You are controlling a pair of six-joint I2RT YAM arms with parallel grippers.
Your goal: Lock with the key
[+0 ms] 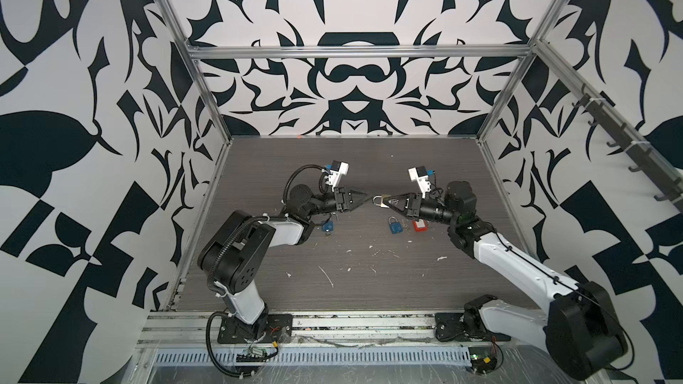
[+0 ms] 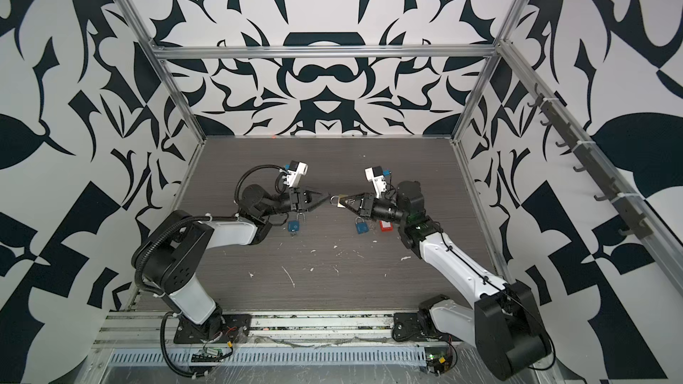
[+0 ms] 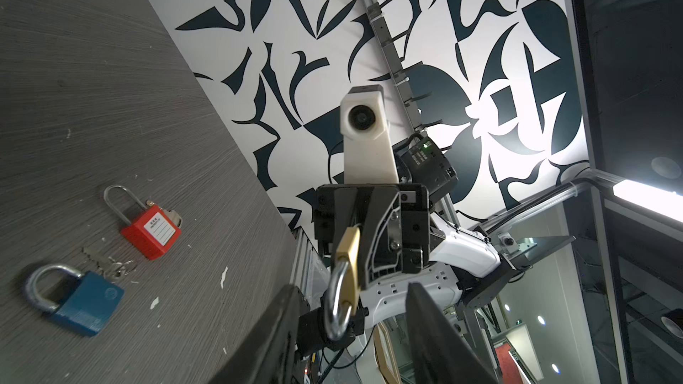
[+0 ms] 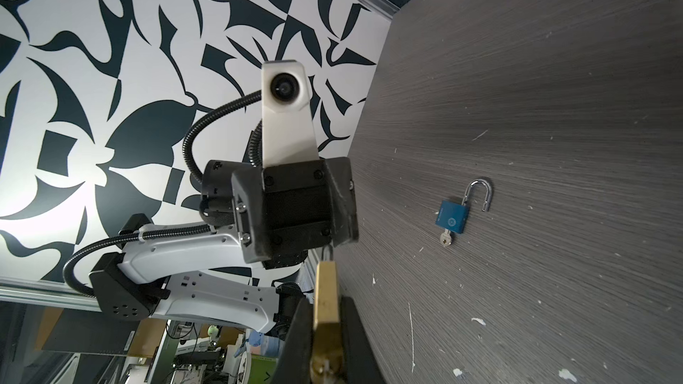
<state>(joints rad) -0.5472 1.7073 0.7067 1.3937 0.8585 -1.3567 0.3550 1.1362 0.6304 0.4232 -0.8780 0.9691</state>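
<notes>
While R claw [image 4: 327, 312] clamps the brass lock [image 3: 349, 253] mid-air over the table [image 1: 332, 253], L claw [image 1: 367, 197] faces it, jaws apart, shackle [image 3: 334, 301] btwn them.
A key shows in the brass lock, btwn R claw's fingers. Loose keys [image 3: 114, 265] lie on the table btwn a blue lock [image 3: 88, 306] and a red lock [image 3: 151, 232], well apart from both claws. Can't tell if the shackle is seated. If L claw pushes it off-axis, the smooth body prob. twists or slips in R claw's narrow pinch & drops. A hard shove could also knock the claws together, as the tips are v. close.
</notes>
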